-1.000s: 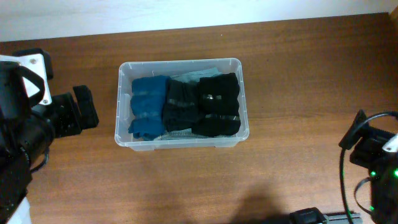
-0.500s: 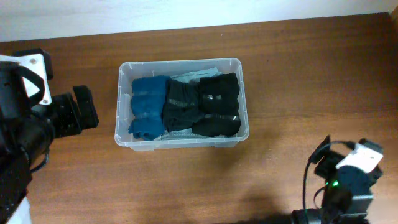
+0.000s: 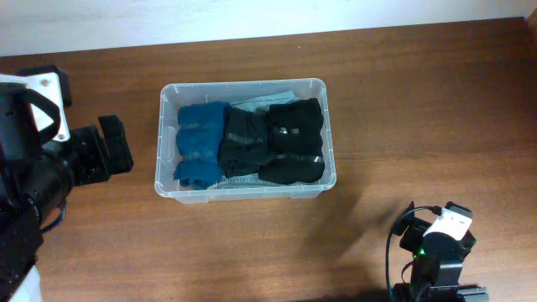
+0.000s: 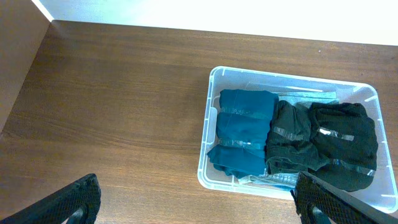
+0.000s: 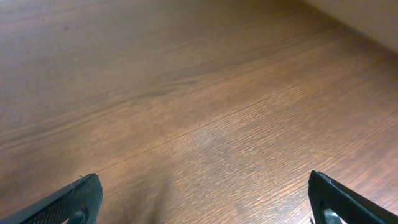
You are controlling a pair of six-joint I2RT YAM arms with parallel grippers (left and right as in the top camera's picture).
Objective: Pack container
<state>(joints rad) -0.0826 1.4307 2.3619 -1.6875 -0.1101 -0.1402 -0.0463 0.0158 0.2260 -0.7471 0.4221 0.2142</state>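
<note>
The container (image 3: 243,191) is a clear plastic bin at the table's middle. It holds a blue rolled garment (image 3: 200,144), a dark grey one (image 3: 243,143) and a black one (image 3: 294,141), side by side. It also shows in the left wrist view (image 4: 203,146) with the same three rolls. My left gripper (image 4: 199,204) is open and empty, held high to the left of the bin; the left arm (image 3: 80,155) sits at the table's left edge. My right gripper (image 5: 205,202) is open and empty over bare wood; the right arm (image 3: 436,243) is at the front right.
Brown wooden table (image 3: 403,109) all around the bin. A white wall runs along the far edge (image 3: 252,17). A black cable loops beside the right arm (image 3: 391,252).
The right arm has swung from the table's right edge leftward and toward the front edge. The left arm and the bin's contents have not moved.
</note>
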